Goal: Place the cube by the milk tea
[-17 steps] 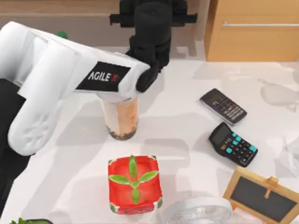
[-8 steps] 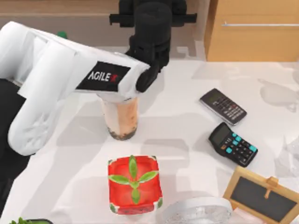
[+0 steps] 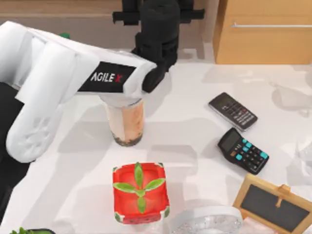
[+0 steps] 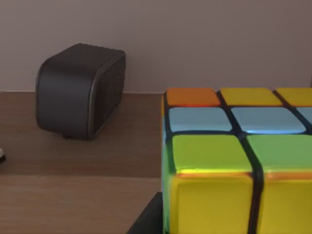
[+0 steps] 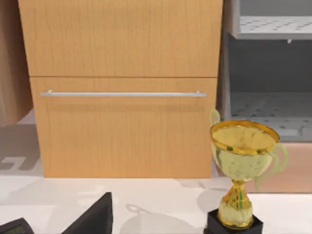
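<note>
The cube (image 4: 229, 161), with orange, yellow, pale blue and green squares, sits very close in the left wrist view, with a wall and a brown shelf behind it. My left gripper (image 3: 157, 44) is at the back middle of the table, past the milk tea, and appears shut on the cube. In the top view the black wrist hides the cube. The milk tea (image 3: 126, 122), a clear cup of pinkish-tan drink with dark pearls at the bottom, stands under my white left forearm, which covers its lid.
A red box with green leaves (image 3: 141, 192) stands in front of the milk tea. Two dark calculators and a small chalkboard (image 3: 275, 202) lie at the right. A wooden cabinet (image 3: 263, 31) stands at the back right, and a gold trophy (image 5: 241, 170) before it.
My left arm has shifted slightly toward the back and left of the table, carrying the gripper with it. The milk tea and the other objects have stayed put.
</note>
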Robot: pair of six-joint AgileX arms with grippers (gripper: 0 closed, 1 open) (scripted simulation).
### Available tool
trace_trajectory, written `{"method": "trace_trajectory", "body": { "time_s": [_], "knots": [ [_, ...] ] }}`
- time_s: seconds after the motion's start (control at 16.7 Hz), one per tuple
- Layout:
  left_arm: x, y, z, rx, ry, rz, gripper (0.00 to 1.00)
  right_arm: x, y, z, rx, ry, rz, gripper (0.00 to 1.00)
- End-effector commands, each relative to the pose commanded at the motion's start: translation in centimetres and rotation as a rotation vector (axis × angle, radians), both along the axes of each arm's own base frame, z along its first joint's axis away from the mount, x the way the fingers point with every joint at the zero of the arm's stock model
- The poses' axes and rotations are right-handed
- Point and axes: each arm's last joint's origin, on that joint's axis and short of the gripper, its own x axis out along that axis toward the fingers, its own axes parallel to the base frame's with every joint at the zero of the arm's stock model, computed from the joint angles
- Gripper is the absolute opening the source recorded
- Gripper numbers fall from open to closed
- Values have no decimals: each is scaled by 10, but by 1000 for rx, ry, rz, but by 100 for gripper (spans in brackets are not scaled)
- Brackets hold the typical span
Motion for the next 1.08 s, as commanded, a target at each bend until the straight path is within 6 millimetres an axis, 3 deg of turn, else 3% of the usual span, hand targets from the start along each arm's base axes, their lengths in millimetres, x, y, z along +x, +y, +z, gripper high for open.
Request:
{"method": "trace_trajectory", "body": {
  "time_s": [0.72, 0.9, 1.08],
  "knots": [
    [-1, -1, 1, 37, 18, -34, 0, 0, 0, 0, 0, 0, 0, 100],
    [-3, 2, 22, 109, 55, -53, 0, 0, 0, 0, 0, 0, 0, 100],
    [-12, 7, 55, 189, 131, -104, 0, 0, 0, 0, 0, 0, 0, 100]
  ]
}}
